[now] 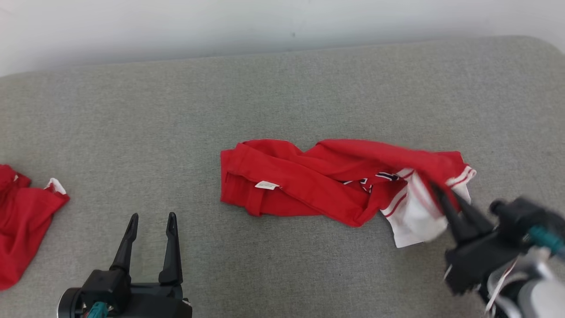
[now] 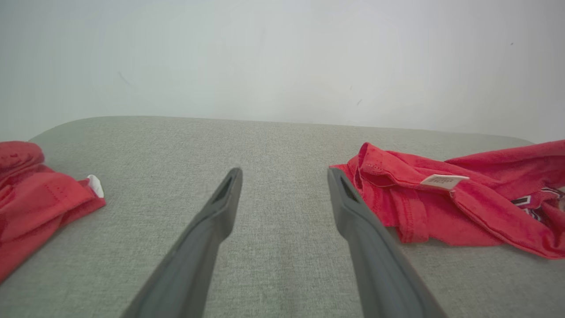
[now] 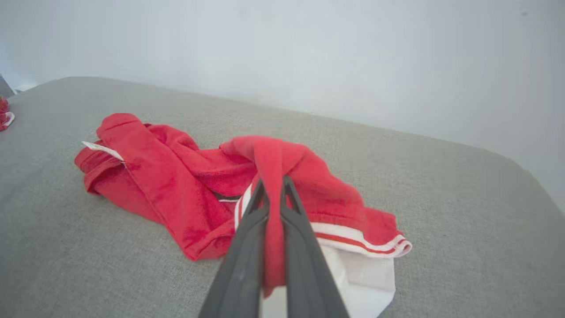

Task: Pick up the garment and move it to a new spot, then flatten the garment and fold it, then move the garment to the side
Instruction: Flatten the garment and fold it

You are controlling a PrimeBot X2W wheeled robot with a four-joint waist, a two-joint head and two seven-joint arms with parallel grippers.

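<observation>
Garment (image 1: 309,185): red, white striped trim, crumpled in long heap at centre of grey padded surface (image 1: 282,88). White label (image 1: 267,185) shows toward end nearer left gripper (image 1: 152,216).
Right gripper (image 1: 443,194): at garment's trimmed end, fingers clamped on raised fold of red cloth.
Left gripper: fingers spread, nothing between them, over bare surface, near garment but apart from it.
Second red garment (image 1: 22,216): robot's far left, well apart.
</observation>
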